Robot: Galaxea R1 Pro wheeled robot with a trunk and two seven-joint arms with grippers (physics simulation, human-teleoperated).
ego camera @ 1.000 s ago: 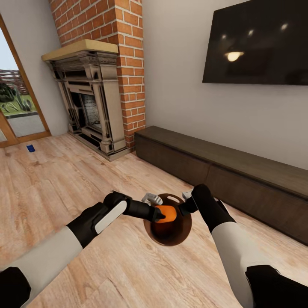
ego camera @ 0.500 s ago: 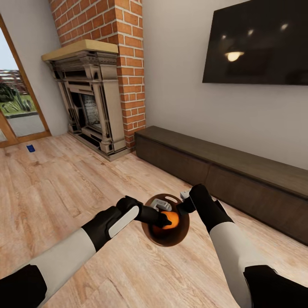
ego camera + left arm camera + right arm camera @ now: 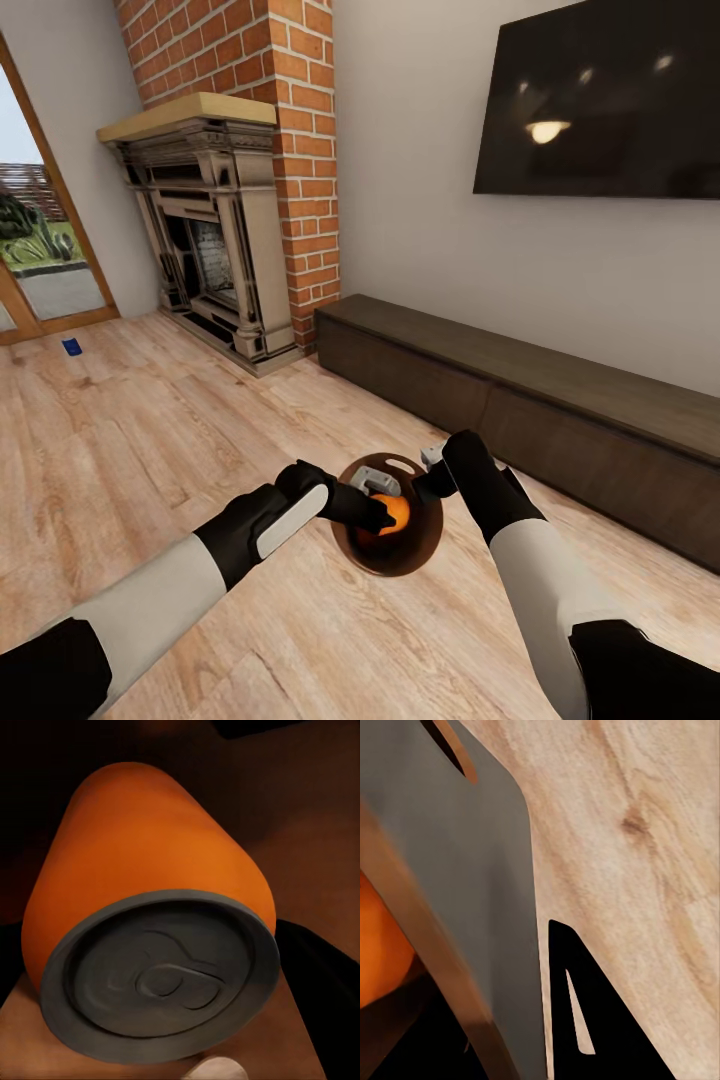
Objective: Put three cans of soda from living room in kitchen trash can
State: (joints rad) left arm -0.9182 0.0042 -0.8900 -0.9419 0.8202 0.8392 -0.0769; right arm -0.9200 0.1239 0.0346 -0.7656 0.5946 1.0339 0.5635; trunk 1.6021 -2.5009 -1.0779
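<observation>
My left hand point(image 3: 383, 512) was down inside the small round tapered bin point(image 3: 418, 548), grey metal outside and tan-brown within, closed around a bright orange drink can with a grey top point(image 3: 154, 937). The can sat right at the fingertips, lying tilted within the bin's mouth, top end toward my wrist camera. My right hand point(image 3: 436, 470) was at the bin's rim on the far right side, gripping its wall point(image 3: 472, 870). The bin stood over the pale wood floor point(image 3: 150, 430), near the long dark low cabinet point(image 3: 520, 400).
</observation>
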